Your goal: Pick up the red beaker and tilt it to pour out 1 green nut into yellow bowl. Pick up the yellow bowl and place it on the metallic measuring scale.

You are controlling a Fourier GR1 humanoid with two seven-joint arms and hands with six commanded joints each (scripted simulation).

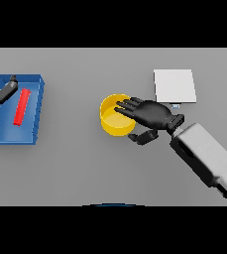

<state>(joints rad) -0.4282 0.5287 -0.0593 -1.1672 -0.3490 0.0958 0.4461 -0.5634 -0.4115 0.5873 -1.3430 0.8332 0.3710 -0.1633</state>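
Note:
The yellow bowl (pixel 111 121) stands on the table at centre. My right hand (pixel 149 114) reaches over its right rim, fingers stretched across the bowl's opening and thumb below the rim on the near side; the hand is open and not closed round the bowl. The red beaker (pixel 22 106) lies on its side inside a blue tray (pixel 33 129) at the left. My left hand (pixel 3 93) is at the tray's far left corner, its fingers relaxed. The pale metallic scale (pixel 174 85) lies flat at the back right. No green nut shows in the bowl.
The blue tray's walls surround the beaker. The right forearm (pixel 204 154) crosses the table's right side from the lower right corner. Bare grey table lies between the tray and the bowl.

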